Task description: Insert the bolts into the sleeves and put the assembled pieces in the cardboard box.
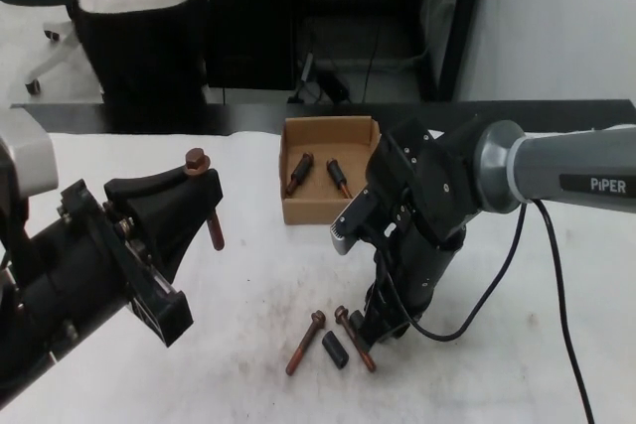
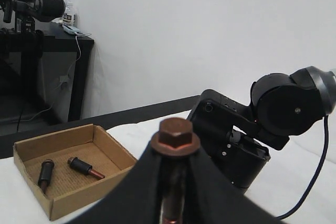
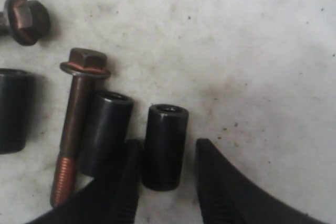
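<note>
Two arms, high view: the left hand (image 1: 206,194) is raised over the left of the worktop (image 1: 248,275), clenched on a held bolt (image 1: 196,158) that stands upright, head on top. The right hand (image 1: 378,330) is down at the worktop, towards the near side.
Box, high view: the cardboard box (image 1: 298,208) sits at the far middle of the worktop. Inside lie one assembled piece (image 1: 299,174) and a second assembled piece (image 1: 339,177), apart from each other.
Loose parts, high view: a left loose bolt (image 1: 304,343) and a right loose bolt (image 1: 355,339) lie beside the right hand, with a loose sleeve (image 1: 335,350) between them.
Left hand, left wrist view: the black fingers (image 2: 131,192) grip the held bolt (image 2: 175,136) just under its flanged hex head, and the shank runs down between them.
Beyond, left wrist view: the cardboard box (image 2: 31,184) is open-topped with both pieces on its floor. The right arm (image 2: 247,140) stands beside it.
Right hand, right wrist view: the right hand (image 3: 167,150) is released, its fingers (image 3: 226,187) spread to either side of a framed sleeve (image 3: 164,129) lying on the worktop. One finger is close against the sleeve, the other apart from it.
Neighbours, right wrist view: a spare sleeve (image 3: 105,129) lies just beside the framed sleeve, and the right loose bolt (image 3: 76,119) lies against the spare sleeve. Past those are the loose sleeve (image 3: 11,109) and the head of the left loose bolt (image 3: 26,18).
</note>
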You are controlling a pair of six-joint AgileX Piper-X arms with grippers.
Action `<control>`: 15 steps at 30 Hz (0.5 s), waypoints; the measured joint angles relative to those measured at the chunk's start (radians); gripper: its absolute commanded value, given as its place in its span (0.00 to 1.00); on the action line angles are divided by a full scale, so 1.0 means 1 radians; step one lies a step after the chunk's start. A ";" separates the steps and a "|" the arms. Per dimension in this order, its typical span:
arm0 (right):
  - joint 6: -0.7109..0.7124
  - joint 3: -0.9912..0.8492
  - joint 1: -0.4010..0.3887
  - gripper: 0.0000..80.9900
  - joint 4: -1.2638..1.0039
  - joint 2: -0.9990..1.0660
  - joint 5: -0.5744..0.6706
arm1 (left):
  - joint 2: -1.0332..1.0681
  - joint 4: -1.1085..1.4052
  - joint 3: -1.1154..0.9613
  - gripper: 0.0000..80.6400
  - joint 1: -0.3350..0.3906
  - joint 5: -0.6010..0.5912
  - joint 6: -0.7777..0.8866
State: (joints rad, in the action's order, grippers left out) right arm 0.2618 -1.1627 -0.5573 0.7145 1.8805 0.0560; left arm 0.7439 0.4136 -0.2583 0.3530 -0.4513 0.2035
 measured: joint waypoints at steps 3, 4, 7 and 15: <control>0.000 0.000 0.000 0.41 -0.008 0.002 -0.002 | 0.000 0.000 0.000 0.00 0.000 0.000 0.000; 0.000 0.000 0.000 0.41 -0.013 0.002 -0.002 | 0.000 0.000 0.000 0.00 0.000 0.000 0.000; 0.000 0.000 0.000 0.41 -0.017 0.002 -0.002 | 0.000 0.000 0.000 0.00 0.000 0.000 0.000; 0.000 0.000 0.000 0.40 -0.025 0.002 -0.003 | 0.000 -0.001 0.000 0.00 0.000 0.000 0.000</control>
State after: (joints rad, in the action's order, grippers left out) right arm 0.2618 -1.1627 -0.5573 0.6891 1.8828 0.0534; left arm 0.7439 0.4123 -0.2583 0.3530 -0.4513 0.2035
